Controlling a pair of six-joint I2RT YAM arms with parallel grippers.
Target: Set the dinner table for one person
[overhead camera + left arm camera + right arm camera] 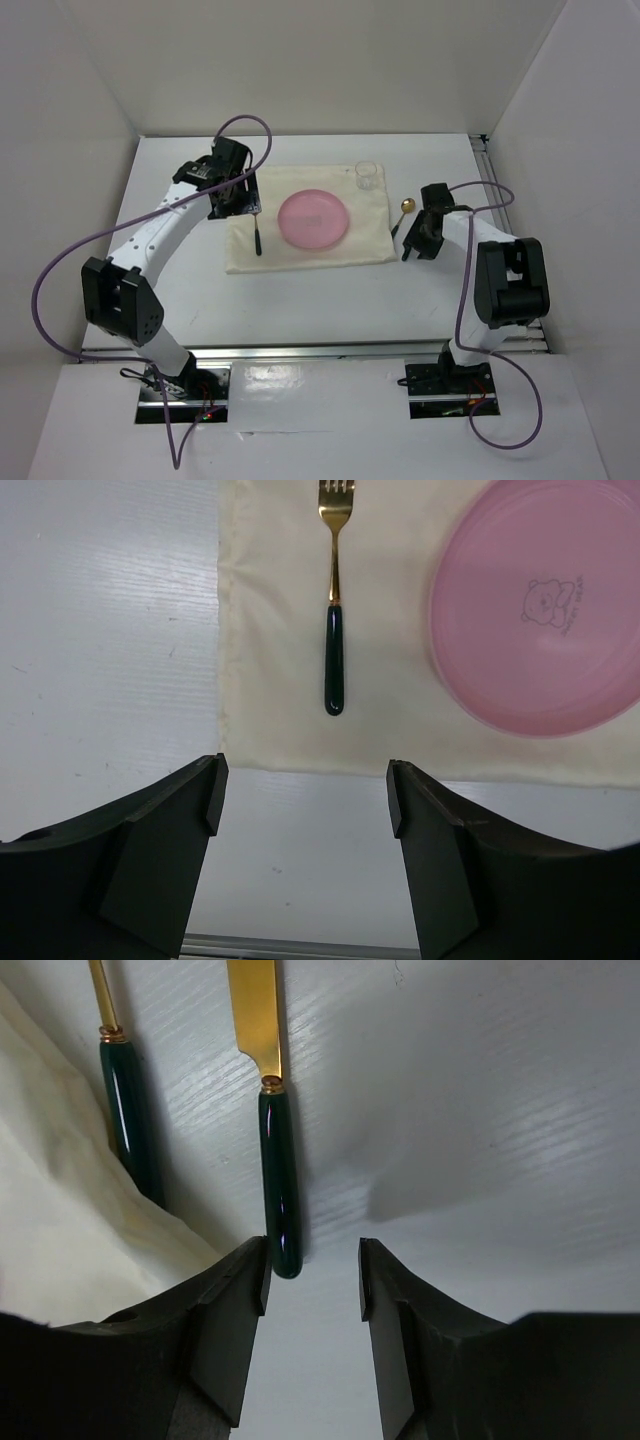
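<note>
dinner table point(300, 300): white top, carries everything; the cream mat point(362, 238) lies at its middle, in front of both arm bases.
Everything below is placed relative to the mat.

- pink plate point(314, 220): flat on the mat, roughly centred, small bear print on its face.
- left gripper point(305, 780): at the mat's left edge. Jaws spread wide, nothing between them, only bare table and the mat's border under the gap.
- right gripper point(312, 1260): off the mat's right edge, low over bare table. Jaws apart with a clear gap, clamping nothing. The knife's handle tip sits at the mouth of the gap, just beside one finger point(235, 1310); can't tell if it touches.
- clear glass point(366, 177): upright on the mat's far right corner, well apart from the plate.
- fork point(335, 610): on the mat, left of the plate and clear of it, lying along the mat's left edge. Gold tines, dark green handle.
- knife point(277, 1160): flat on bare table right of the mat, not on the cloth. Gold blade, dark green handle.
- spoon point(405, 208): on bare table between knife and mat, parallel to the knife, handle hard up against the mat's right edge.
</note>
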